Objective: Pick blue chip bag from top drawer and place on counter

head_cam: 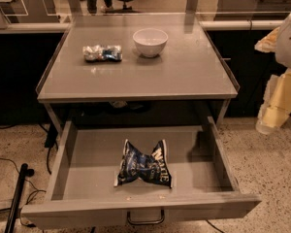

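The blue chip bag (pixel 144 164) lies crumpled on the floor of the open top drawer (pixel 82 154), near its front middle, with white lettering facing up. The drawer is pulled fully out, and its dark pull handle (pixel 145 220) shows on the front panel. The counter (pixel 184 76) sits above it. My gripper (pixel 270 118) hangs at the far right, outside the drawer's right wall and above counter height, well apart from the bag and holding nothing that I can see.
A white bowl (pixel 150 41) and a small silver-and-blue shiny packet (pixel 103 53) sit at the back of the counter. Low rims line the counter's sides. A dark pole (pixel 17 198) and cables lie on the speckled floor at the left.
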{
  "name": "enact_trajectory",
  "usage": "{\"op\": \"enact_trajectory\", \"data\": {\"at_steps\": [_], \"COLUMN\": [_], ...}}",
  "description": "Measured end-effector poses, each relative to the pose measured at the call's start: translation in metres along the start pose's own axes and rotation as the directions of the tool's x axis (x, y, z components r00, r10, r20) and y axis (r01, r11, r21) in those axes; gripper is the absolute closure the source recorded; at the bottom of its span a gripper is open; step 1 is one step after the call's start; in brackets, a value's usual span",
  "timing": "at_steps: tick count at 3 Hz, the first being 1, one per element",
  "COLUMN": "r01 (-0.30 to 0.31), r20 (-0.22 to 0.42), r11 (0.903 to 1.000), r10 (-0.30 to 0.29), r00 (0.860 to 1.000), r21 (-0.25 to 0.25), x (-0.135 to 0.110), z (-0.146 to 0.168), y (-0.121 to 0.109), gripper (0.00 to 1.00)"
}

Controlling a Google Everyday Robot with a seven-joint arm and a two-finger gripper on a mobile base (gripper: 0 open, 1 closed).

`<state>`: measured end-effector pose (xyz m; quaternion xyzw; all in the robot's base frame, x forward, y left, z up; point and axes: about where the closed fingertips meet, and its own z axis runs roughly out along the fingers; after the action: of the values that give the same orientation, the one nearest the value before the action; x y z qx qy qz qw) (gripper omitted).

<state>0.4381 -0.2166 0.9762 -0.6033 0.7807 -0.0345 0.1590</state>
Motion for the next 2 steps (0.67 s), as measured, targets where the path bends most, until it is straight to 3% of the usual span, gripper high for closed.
{"op": "enact_trajectory", "data": {"at_steps": [1,2], "r01": [0.0,0.025], "r20": [0.0,0.047], "r11": [1.0,0.9997], "r10": [0.0,-0.025], "r00": [1.0,0.999], "r21": [0.0,-0.004], "x": [0.0,-0.013], "z": [0.0,0.01], "y": [0.0,0.012], "gripper": [0.0,0.0]}}
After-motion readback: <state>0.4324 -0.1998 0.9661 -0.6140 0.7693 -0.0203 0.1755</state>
